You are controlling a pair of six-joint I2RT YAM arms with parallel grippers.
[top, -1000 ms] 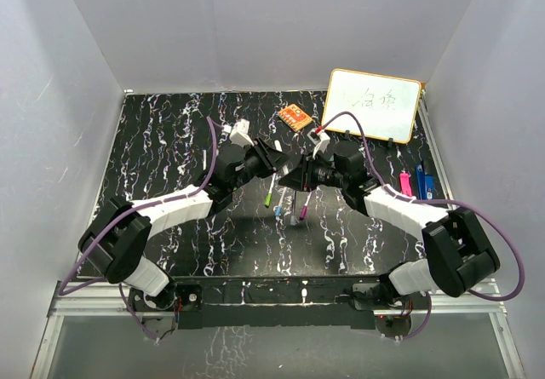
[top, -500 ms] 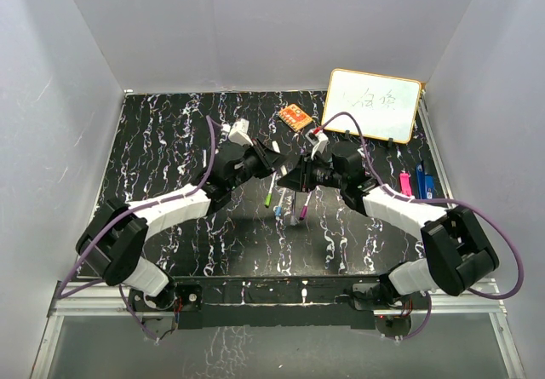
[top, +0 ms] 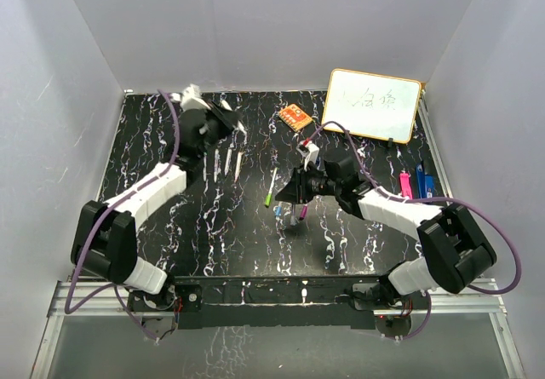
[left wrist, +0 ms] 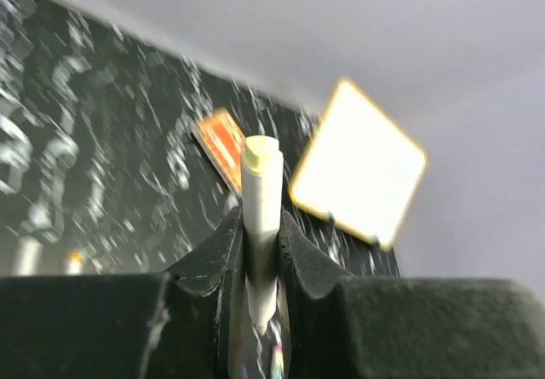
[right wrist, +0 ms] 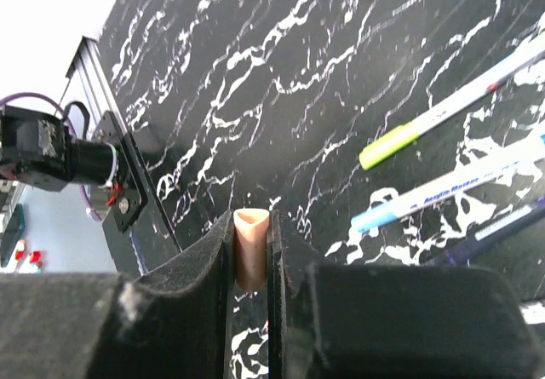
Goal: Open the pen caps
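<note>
Table (top: 153, 140) is showing black with white marble streaks. Whiteboard (top: 375, 105) at 1 o'clock is reading white, yellow-framed, with a faint dark scribble. Small notebook (top: 295, 117) at 12 o'clock is showing orange. At 3 o'clock, pink clip (top: 405, 183) and blue clip (top: 424, 180). 2 white markers are wearing a green cap (right wrist: 387, 146) and a light blue cap (right wrist: 368, 219). White barrel (left wrist: 261, 200) is showing a pale yellow end. Peach cap (right wrist: 250, 247) is looking pale pinkish. Left gripper (left wrist: 260, 217) and right gripper (right wrist: 250, 219) are showing black. Cable (top: 174, 132) is showing purple.
</note>
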